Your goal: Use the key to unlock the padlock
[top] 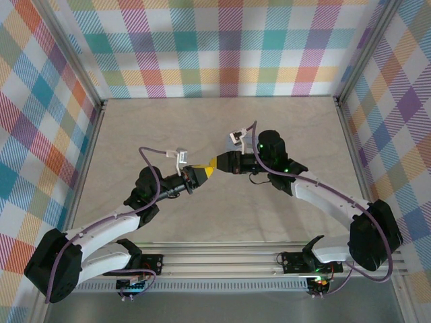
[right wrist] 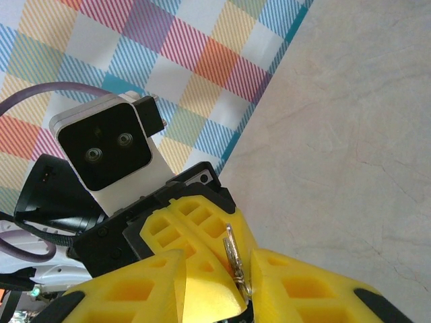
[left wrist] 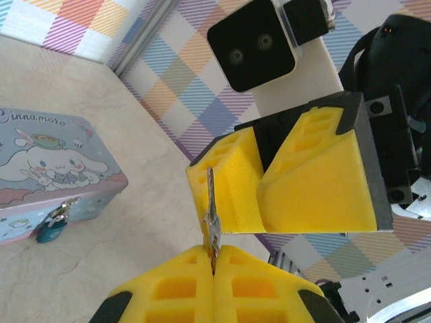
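Padlock (left wrist: 49,231) hangs at the front clasp of the cartoon tin (left wrist: 47,161), which sits on the table (left wrist: 135,222) well apart from both grippers. We see the left gripper (left wrist: 214,261) fully closed, pinching the key (left wrist: 211,215) so that its blade sticks out. The right gripper (left wrist: 254,192) faces it tip to tip with its jaws parted a little, and the blade lies across one yellow finger (left wrist: 225,178).

Polished silvery metal for the key (left wrist: 211,208). Matt, finely pebbled yellow plastic on the right pincer (left wrist: 256,195). Glossy printed metal on the Cinnamoroll tin (left wrist: 60,168). Dark teal padlock (left wrist: 48,232), shiny silvery shackle. Smooth, matt, faintly marbled desk (left wrist: 135,229).
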Controlling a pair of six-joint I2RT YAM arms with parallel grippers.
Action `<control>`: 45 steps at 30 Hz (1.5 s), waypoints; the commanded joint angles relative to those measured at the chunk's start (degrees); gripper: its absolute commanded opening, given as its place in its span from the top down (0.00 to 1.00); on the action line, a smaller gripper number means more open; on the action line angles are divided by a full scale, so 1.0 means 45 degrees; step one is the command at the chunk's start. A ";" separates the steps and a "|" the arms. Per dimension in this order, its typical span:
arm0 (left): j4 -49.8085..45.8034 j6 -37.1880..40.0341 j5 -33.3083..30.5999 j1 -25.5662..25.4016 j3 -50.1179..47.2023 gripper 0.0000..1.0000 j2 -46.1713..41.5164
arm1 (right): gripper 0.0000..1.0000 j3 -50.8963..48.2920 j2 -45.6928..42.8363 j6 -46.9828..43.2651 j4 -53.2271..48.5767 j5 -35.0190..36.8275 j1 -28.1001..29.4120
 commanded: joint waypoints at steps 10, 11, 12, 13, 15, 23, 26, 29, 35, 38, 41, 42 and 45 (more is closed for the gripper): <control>-0.1011 0.0641 0.1078 0.0118 0.0501 1.00 -0.0356 | 0.78 0.1312 0.0213 -0.0985 -0.1208 -0.1258 -0.0184; -0.1042 0.0646 0.1071 0.0119 0.0501 1.00 -0.0407 | 0.79 0.1371 0.0233 -0.1070 -0.1346 -0.1323 -0.0192; -0.1068 0.0669 0.1071 0.0118 0.0501 1.00 -0.0432 | 0.79 0.1395 0.0263 -0.1124 -0.1453 -0.1393 -0.0192; -0.1139 0.0694 0.1083 0.0118 0.0511 1.00 -0.0455 | 0.79 0.1415 0.0260 -0.1179 -0.1547 -0.1476 -0.0189; -0.1241 0.0736 0.1091 0.0137 0.0511 1.00 -0.0519 | 0.79 0.1473 0.0277 -0.1409 -0.1900 -0.1521 -0.0192; -0.1714 0.0870 0.1107 0.0157 0.0579 1.00 -0.0824 | 0.87 0.1823 0.0194 -0.2635 -0.3431 -0.1453 -0.0192; -0.1848 0.0861 0.1136 0.0157 0.0662 1.00 -0.0863 | 0.89 0.1913 0.0194 -0.2855 -0.3770 -0.1463 -0.0195; -0.1981 0.0879 0.1166 0.0157 0.0755 1.00 -0.0816 | 0.92 0.1904 0.0211 -0.3019 -0.3884 -0.1462 -0.0181; -0.2651 0.0878 0.0529 0.0172 0.0823 0.96 -0.1112 | 1.00 0.2090 -0.0059 -0.3809 -0.4716 -0.0673 -0.0193; -0.3512 0.0844 -0.0254 0.0319 0.0637 0.56 -0.1751 | 1.00 0.2446 -0.0525 -0.4668 -0.5464 0.0430 -0.0194; -0.3551 0.0438 -0.0365 0.0696 0.0296 0.49 -0.2512 | 1.00 0.2939 -0.0769 -0.5580 -0.6265 0.0975 -0.0193; -0.3444 0.0274 -0.0287 0.0787 0.0233 0.49 -0.2715 | 1.00 0.3042 -0.0801 -0.5791 -0.6395 0.0991 -0.0193; -0.2733 -0.0156 0.0183 0.0840 0.0227 0.49 -0.2739 | 1.00 0.3139 -0.0780 -0.5914 -0.6223 0.0538 -0.0193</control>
